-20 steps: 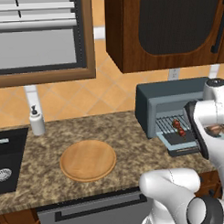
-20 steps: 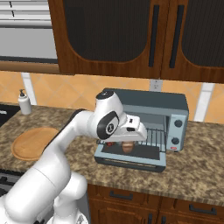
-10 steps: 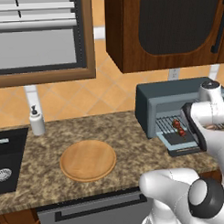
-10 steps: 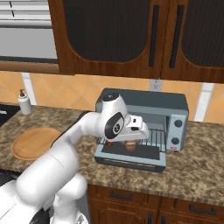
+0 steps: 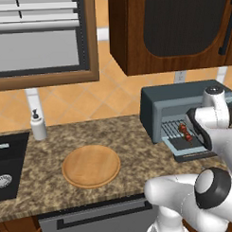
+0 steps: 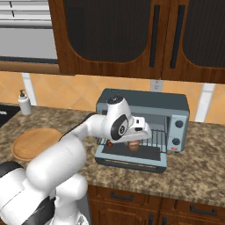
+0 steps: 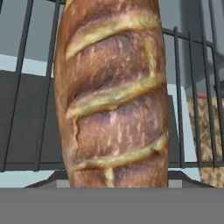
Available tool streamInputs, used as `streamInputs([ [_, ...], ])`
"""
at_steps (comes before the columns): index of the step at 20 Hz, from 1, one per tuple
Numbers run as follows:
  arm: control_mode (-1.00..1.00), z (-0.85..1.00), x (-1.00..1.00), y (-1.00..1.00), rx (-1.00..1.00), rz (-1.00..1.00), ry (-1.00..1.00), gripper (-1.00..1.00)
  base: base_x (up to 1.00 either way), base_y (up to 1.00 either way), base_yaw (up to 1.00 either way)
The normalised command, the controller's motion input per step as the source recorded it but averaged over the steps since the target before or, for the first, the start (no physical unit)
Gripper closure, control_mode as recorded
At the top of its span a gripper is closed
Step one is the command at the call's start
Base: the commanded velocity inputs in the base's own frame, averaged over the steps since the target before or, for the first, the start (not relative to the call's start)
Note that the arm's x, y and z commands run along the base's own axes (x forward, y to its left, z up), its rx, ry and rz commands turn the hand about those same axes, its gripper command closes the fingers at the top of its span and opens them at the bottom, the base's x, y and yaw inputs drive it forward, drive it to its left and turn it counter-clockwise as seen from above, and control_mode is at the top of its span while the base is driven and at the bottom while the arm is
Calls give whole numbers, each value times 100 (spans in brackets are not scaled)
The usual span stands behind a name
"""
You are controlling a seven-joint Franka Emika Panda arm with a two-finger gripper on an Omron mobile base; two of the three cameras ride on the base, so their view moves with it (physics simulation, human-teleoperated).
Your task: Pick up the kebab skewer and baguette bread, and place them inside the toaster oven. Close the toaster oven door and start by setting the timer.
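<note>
Left base view, left to right: a soap dispenser (image 5: pixel 38 124) stands on the granite counter (image 5: pixel 138 150) beside the sink (image 5: pixel 8 164); the wooden plate (image 5: pixel 91 166) lies bare at centre; the toaster oven (image 5: pixel 184 111) stands at right with the toaster oven door (image 5: pixel 190 152) dropped open. The kebab skewer (image 5: pixel 185 131) lies on the wire rack (image 5: pixel 173 131), its long axis running front to back into the oven.

Right base view: the white arm reaches from lower left to the oven mouth, and the gripper (image 6: pixel 134 141) sits over the open door with the baguette bread (image 6: pixel 133 145) showing as a brown lump just beneath it.

Hand view: the baguette bread (image 7: pixel 113 96) stands lengthwise up the picture over the rack bars, its slashes crossing it; its far end points into the oven.

Whether the fingers are closed on the loaf cannot be told.

Compared with one second ago, the wrist has turned, and the loaf sits at about the same place at the oven front.
</note>
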Motion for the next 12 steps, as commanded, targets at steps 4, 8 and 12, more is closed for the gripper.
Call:
streamInputs([
  [4, -100, -7, 32, -18, 0, 6, 2, 100, 0, 0, 0],
  [8, -100, -4, 33, -15, 0, 6, 1, 100, 0, 0, 0],
  [12, -100, -5, 35, -9, 0, 5, 2, 100, 0, 0, 0],
])
